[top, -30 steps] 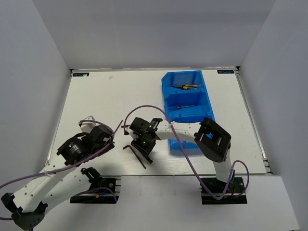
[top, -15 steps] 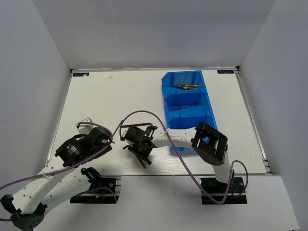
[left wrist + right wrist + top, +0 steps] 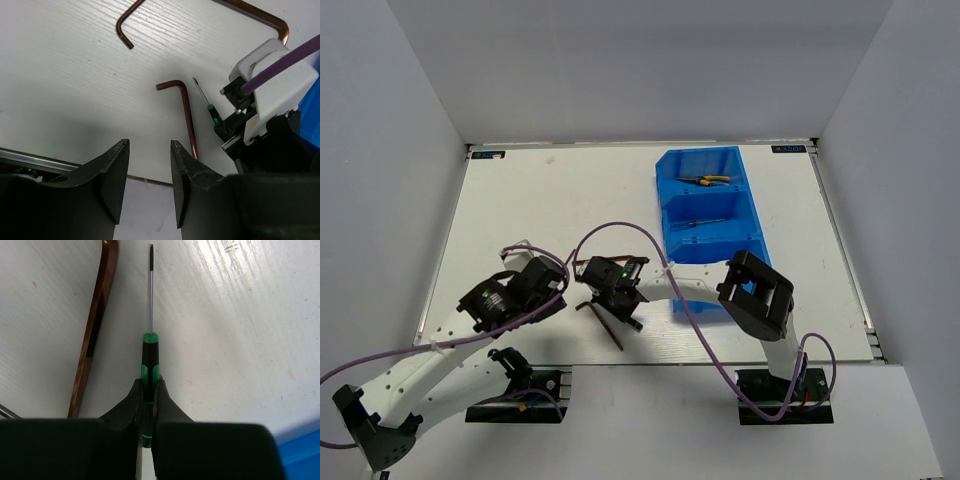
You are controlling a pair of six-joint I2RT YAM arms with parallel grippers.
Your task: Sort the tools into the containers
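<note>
Screwdriver [image 3: 150, 355] lies beside hex key [image 3: 97, 315] on table [image 3: 230, 315].

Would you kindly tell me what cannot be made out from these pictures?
Top view: the right arm covers the nearest compartment of the blue bins, so its contents are unknown.
Top view: the thin tool in the middle compartment is too small to identify.
Right wrist view: the right end effector, shut on the screwdriver, hides the handle's rear.
Left wrist view: the top-left hex key runs off the top edge.
</note>
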